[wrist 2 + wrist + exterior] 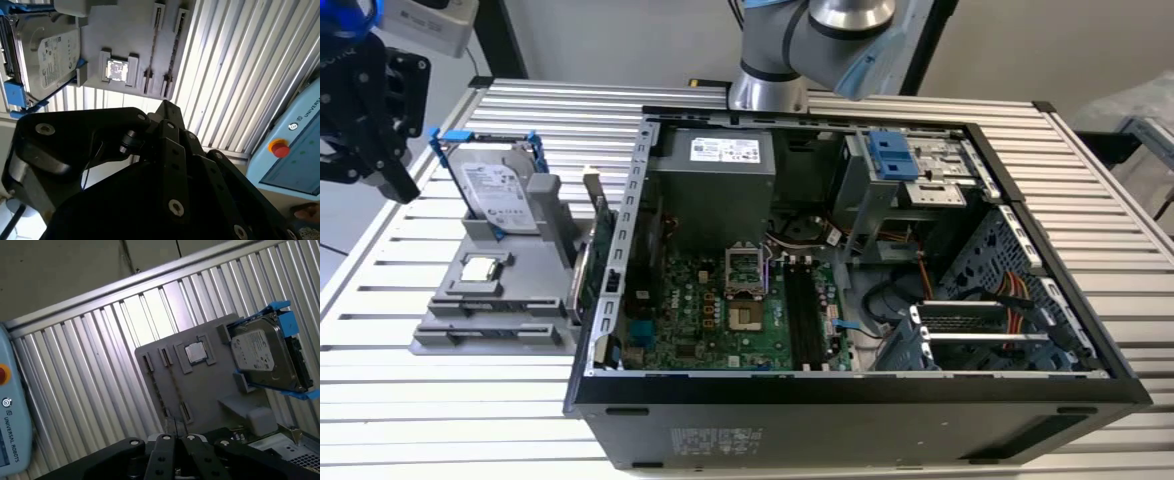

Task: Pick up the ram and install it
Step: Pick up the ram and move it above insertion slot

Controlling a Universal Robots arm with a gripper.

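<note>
My gripper (pixel 398 185) hangs high at the exterior view's left, off the table's edge and apart from everything. Its fingers meet at the tips in both wrist views (pixel 175 432) (pixel 165 107), shut, with nothing showing between them. Below it lies a grey holder (pixel 210 385) with two long narrow slots. A thin dark strip (pixel 175 390) (pixel 152 50) runs along a slot; I cannot tell whether it is the ram seen edge-on. The open computer case (pixel 854 400) shows its green motherboard (pixel 707 325) with long black memory slots (pixel 801 315).
The holder (pixel 454 335) also carries a silver hard drive (pixel 494 185) in blue brackets and a small square chip (pixel 480 268). A green card stands between holder and case wall. The robot's base (pixel 767 90) rises behind the case. A pale blue pendant (pixel 295 155) lies beside the ribbed table.
</note>
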